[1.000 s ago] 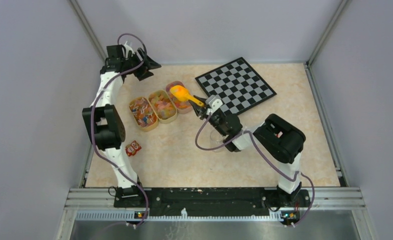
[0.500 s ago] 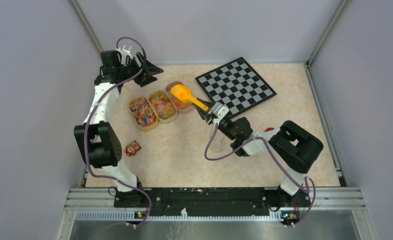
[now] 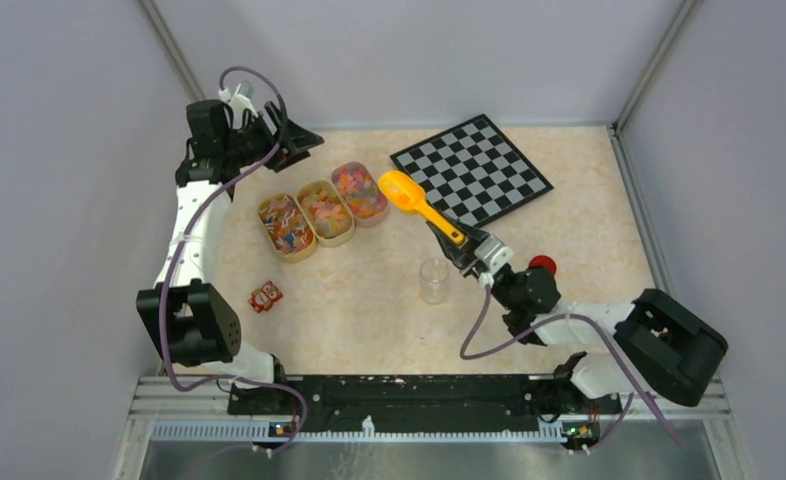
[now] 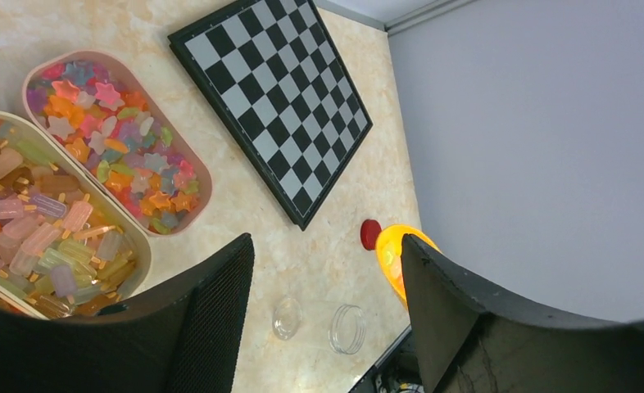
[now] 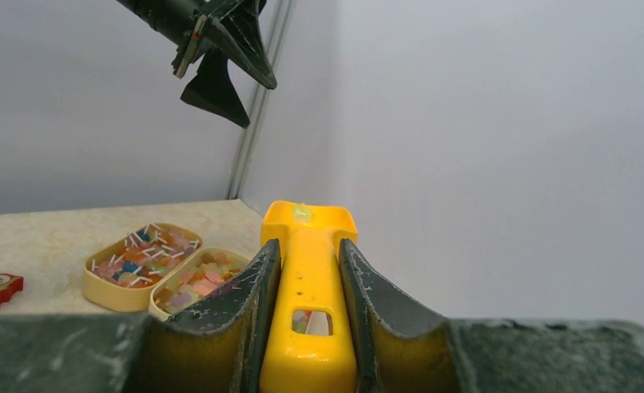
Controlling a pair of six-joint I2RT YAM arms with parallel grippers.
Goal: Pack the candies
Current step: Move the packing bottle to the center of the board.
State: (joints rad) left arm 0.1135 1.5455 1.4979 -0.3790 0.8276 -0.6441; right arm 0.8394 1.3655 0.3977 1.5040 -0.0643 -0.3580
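The candies (image 3: pixel 360 193) lie heaped in an oval tray (image 4: pixel 27 88) on the worktop (image 3: pixel 349 310), just off the left corner of the chessboard (image 3: pixel 471 168). They are small star-shaped sweets in orange, pink, yellow and green. Two more oval trays sit in a row with it on the side away from the chessboard. The next one holds longer, stick-like sweets.

The right gripper (image 3: pixel 461 244) is clamped on the handle of a yellow scoop (image 3: pixel 405 192), with a finger pressed to each side of it. It holds the scoop just in front of the chessboard's near corner. The scoop's bowl reaches along the chessboard's near-left edge, between the chessboard and the candies' tray. A speck of green shows at the bowl's back lip in the right wrist view, but I cannot tell how much the bowl carries.

The left gripper (image 3: pixel 304 145) hangs in the air well to the left of the chessboard, past the trays, with its fingers spread wide and nothing between them.

A small clear jar (image 3: pixel 433 281) stands upright and uncapped on the worktop, a little nearer the arm bases than the chessboard's near corner. Its red lid (image 3: pixel 542 264) lies apart from it, also on the near side of the chessboard. A small red packet (image 3: pixel 265 296) lies far to the chessboard's near left.
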